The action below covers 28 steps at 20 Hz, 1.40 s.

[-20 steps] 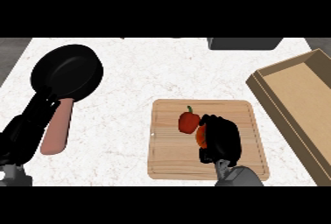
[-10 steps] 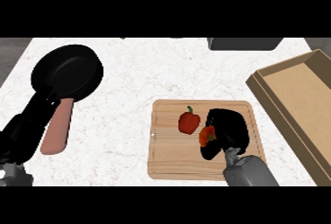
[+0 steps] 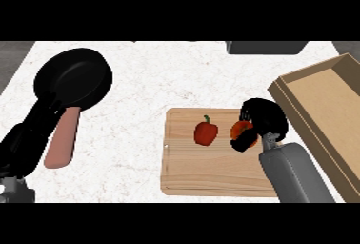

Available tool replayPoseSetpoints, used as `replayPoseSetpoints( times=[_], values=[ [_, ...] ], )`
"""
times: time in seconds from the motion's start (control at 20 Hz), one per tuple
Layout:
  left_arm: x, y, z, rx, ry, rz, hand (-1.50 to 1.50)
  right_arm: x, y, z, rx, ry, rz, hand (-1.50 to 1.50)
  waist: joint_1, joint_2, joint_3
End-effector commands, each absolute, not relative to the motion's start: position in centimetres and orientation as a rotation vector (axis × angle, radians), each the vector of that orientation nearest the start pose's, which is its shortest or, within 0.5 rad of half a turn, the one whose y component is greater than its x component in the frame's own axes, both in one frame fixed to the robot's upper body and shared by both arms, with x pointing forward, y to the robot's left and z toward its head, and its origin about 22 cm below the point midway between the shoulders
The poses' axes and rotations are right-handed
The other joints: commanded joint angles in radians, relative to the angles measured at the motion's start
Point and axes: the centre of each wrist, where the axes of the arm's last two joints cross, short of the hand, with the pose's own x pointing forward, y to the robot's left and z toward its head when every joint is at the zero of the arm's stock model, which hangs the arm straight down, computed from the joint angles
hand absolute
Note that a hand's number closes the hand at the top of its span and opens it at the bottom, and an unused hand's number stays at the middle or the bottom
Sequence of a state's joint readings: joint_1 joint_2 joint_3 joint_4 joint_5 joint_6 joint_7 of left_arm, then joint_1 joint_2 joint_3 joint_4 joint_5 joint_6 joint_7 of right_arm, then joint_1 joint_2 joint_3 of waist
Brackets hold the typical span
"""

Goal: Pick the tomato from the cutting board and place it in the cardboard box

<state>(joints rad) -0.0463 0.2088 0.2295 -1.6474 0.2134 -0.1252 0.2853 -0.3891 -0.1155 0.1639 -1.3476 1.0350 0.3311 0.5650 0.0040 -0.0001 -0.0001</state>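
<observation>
Red tomato [image 3: 240, 128] | right hand [image 3: 262, 119] curled round it | over cutting board [image 3: 211, 167]

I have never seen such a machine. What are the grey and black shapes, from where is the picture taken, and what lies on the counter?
The picture is taken from the robot's head, looking steeply down at a white counter. The grey tube at lower right is its right forearm, ending in a black right hand. Its fingers are curled round an orange-red tomato, over a wooden cutting board. A red pepper lies on the board beside it. At the right stands an open cardboard box, where the tomato should go. At the left lies a black frying pan with a pink handle, and the dark left hand shows along it; I cannot tell whether it is open or shut.
</observation>
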Motion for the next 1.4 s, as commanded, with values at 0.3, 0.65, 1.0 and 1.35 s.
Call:
replayPoseSetpoints(
  times=[0.3,0.65,1.0,1.35],
  values=[
    [24.5,31.3,5.8,0.057,-1.453,0.046,0.00,31.0,-16.7,13.2,-1.081,-1.154,0.992,1.50,-0.005,-0.003,0.000],
    [23.2,32.7,4.3,0.056,-1.431,0.051,0.00,27.8,-16.5,22.1,-1.316,-1.304,0.743,1.50,-0.011,-0.007,0.000],
    [24.7,31.7,5.8,0.062,-1.446,0.063,0.00,28.0,-19.3,27.4,-1.472,-1.212,0.558,1.50,-0.010,-0.003,0.000],
    [24.9,32.5,5.3,0.077,-1.450,0.072,0.00,29.3,-23.4,28.2,-1.491,-1.152,0.521,1.50,-0.004,0.000,0.000]
  ],
)
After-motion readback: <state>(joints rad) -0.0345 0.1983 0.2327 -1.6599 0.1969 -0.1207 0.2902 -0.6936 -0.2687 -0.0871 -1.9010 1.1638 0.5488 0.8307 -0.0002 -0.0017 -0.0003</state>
